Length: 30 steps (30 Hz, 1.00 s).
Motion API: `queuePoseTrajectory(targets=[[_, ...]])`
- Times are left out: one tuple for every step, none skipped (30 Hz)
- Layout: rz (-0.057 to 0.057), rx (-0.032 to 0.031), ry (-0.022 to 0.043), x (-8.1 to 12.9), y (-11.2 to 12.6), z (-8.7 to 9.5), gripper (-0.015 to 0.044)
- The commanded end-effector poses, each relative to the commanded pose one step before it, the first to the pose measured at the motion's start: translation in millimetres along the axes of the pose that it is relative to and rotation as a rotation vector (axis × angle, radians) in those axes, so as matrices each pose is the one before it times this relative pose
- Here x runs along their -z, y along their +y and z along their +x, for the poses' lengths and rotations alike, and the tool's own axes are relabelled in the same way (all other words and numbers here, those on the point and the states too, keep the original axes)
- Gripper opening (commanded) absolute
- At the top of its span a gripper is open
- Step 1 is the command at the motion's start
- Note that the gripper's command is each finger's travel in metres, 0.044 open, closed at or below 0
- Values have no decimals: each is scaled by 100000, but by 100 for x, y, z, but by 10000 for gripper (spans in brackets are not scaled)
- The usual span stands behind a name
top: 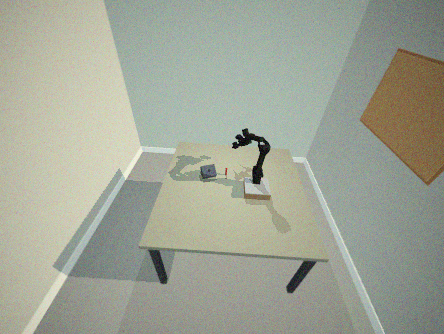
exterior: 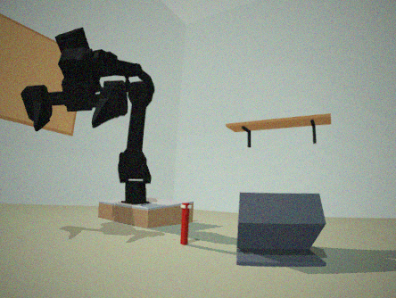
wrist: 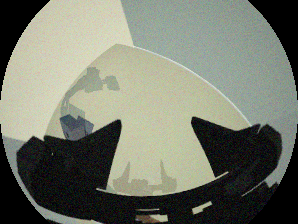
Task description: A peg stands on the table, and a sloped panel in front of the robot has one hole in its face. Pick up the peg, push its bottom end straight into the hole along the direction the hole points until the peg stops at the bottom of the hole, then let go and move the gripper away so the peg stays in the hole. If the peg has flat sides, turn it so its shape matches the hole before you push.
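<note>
A slim red peg [top: 226, 173] [exterior: 185, 224] with a white band at its top stands upright on the table [top: 210, 225]. The dark grey sloped panel block [top: 208, 172] [exterior: 278, 221] sits close beside it; its hole is not clear in these views. In the wrist view, part of the block [wrist: 75, 124] shows at the left behind a finger. My gripper [top: 235, 145] [exterior: 67, 125] [wrist: 157, 121] is open and empty. It hangs high above the table, well above the peg and off to its side.
The arm stands on a wooden base block [top: 257, 189] [exterior: 144, 213] near the peg. A shelf [exterior: 278, 122] and a cork board [top: 407, 115] hang on the walls, away from the table. The arm's shadow [wrist: 93, 86] falls on the table.
</note>
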State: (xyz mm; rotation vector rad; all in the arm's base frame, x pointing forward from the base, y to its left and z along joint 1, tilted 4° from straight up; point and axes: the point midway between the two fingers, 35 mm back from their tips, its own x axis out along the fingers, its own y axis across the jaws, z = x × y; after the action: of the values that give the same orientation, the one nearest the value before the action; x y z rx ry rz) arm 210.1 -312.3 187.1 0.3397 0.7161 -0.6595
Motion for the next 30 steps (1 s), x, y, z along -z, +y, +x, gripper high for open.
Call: queuePoseTrajectory(targets=[[196,-1620,5109,457,1422,821,440],[-103,-465,1232,131,374,190,440],[-119,-448,1235,132,374,189,440],[-134,-431,1238,133,373,187,440],[-150,-414,1240,134,373,185,440],[-166,-397,1242,135,372,183,440],[-181,-379,1244,136,371,181,440],[-197,-362,1246,137,371,179,440],[-212,-344,1247,137,370,177,440],[-227,-327,1248,138,369,175,440],[-242,-309,1249,139,368,173,440],[-257,-291,1250,140,367,170,440],[-272,-273,1250,141,367,168,440],[-257,-247,1201,136,361,165,440],[-271,-229,1201,137,360,163,440],[-285,-211,1200,137,359,160,440],[-298,-193,1199,138,358,158,440],[-312,-176,1197,139,358,156,440],[-325,-158,1196,140,357,154,440],[-338,-140,1194,141,356,152,440],[-351,-122,1191,141,354,150,440],[-364,-103,1189,142,353,147,440],[-377,-85,1186,143,352,145,440],[-431,-70,1244,155,355,143,440],[-445,-51,1241,156,354,141,440],[-458,-32,1237,156,352,138,440],[-471,-13,1233,157,351,136,440],[-484,6,1229,157,350,133,440],[-496,25,1225,157,348,131,440],[-509,44,1220,158,347,129,440]])
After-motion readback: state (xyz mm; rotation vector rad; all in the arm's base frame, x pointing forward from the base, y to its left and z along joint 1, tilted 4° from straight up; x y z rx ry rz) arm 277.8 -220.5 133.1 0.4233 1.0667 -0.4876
